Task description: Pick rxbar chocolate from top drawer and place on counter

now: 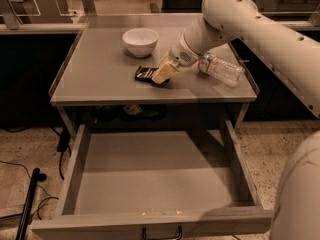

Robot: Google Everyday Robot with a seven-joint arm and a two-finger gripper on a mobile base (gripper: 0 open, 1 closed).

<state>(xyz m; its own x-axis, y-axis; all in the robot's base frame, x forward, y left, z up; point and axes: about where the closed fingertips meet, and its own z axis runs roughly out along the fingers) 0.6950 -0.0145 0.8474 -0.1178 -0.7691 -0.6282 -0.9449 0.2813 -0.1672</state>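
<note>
Rxbar chocolate (145,74) lies flat on the counter (95,79), just in front of the white bowl (140,40). Its long axis runs roughly along the counter's front edge, and its right end meets the gripper (165,72); whether the gripper grips it, I cannot tell. Bare counter spreads front-left of the bowl, out to the rim. On the counter sit one bar, one bowl, and one water bottle (222,70) lying right of the bowl. The top drawer (150,179) stands open below and in front of the bowl.
</note>
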